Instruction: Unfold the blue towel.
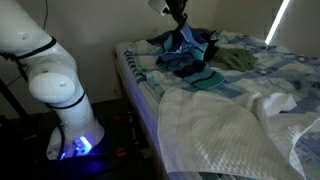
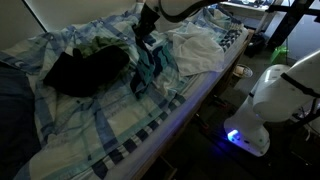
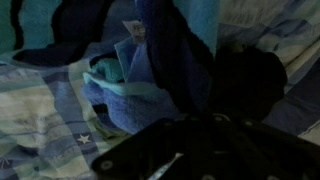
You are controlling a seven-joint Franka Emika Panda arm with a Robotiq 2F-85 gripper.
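Robot base (image 1: 70, 125): seen at the left in an exterior view, beside the bed, with a blue light lit at its foot.
Bedsheet (image 1: 140, 72): pale blue and patterned, spread rumpled over the mattress.
Blue towel (image 1: 195, 68): bunched on the bedsheet towards the far end of the bed, with one fold drawn up into a peak.
Gripper (image 1: 178, 18): held directly above the blue towel, jaws closed on the raised fold.
Dark cloth (image 1: 235, 60): laid just beside the blue towel.
White blanket (image 1: 230, 120): waffle-textured, draped over the near part of the bed.
Wrist view: dim and blurred, but blue folds, the patterned bedsheet, the dark cloth and the gripper's black fingers can be made out.
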